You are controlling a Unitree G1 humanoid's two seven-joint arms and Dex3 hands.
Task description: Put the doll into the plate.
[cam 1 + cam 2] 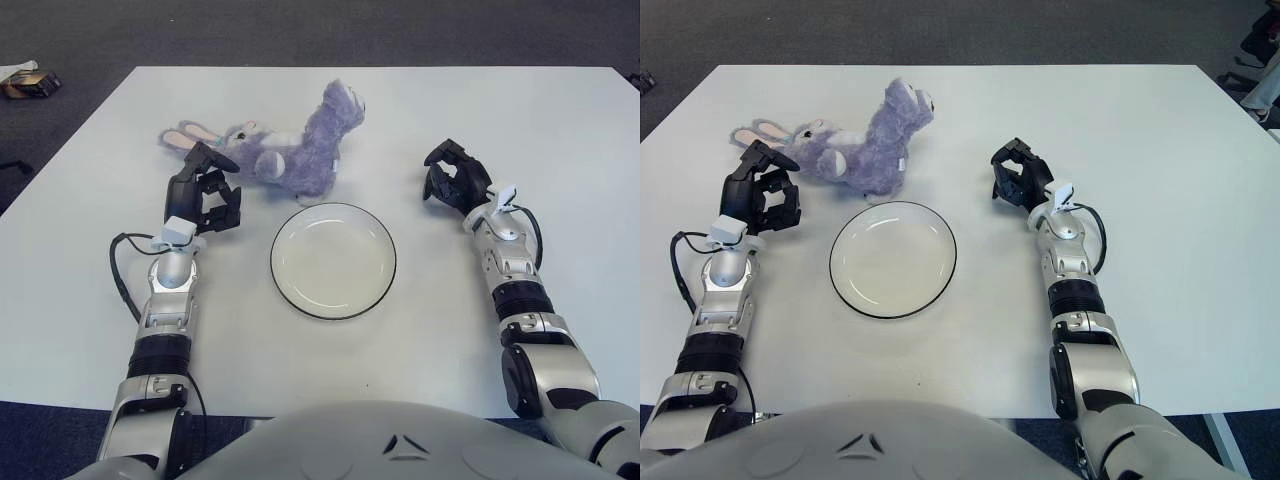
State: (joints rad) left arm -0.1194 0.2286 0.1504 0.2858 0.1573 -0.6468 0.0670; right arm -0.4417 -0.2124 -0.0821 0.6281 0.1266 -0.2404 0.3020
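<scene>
A purple plush rabbit doll point(290, 145) lies on its side on the white table, long pink-lined ears point(188, 134) stretched to the left. A white plate point(333, 261) with a dark rim sits just in front of it, with nothing in it. My left hand point(207, 190) hovers just in front of the doll's ears and head, to the plate's left, fingers curled and holding nothing. My right hand point(452, 183) shows to the right of the plate, fingers relaxed and holding nothing.
The white table point(560, 130) extends well beyond the doll and plate. A small brown object point(22, 80) lies on the dark floor past the table's far left corner. A black cable point(122, 270) loops beside my left forearm.
</scene>
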